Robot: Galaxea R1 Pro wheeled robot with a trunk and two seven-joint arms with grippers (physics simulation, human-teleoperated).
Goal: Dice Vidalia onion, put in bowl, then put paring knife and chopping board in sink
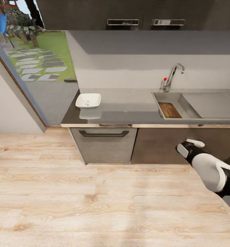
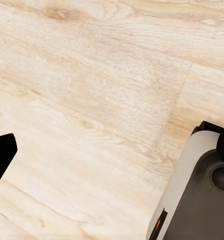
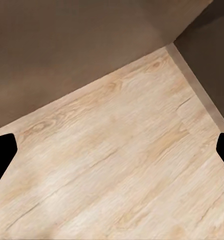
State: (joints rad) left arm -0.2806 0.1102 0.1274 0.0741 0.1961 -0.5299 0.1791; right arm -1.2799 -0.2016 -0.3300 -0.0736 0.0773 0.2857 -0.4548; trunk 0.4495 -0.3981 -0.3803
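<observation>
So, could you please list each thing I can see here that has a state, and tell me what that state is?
Chopping board: lying in the sink, not on the counter.
Sink: holds the board; no water seen.
Tap: no water running.
Bowl: upright on the countertop, small pale pieces inside.
Drawer: shut.
Upper cabinets: shut.
Right hand: open, empty, over the floor.
Left hand: open, empty.
</observation>
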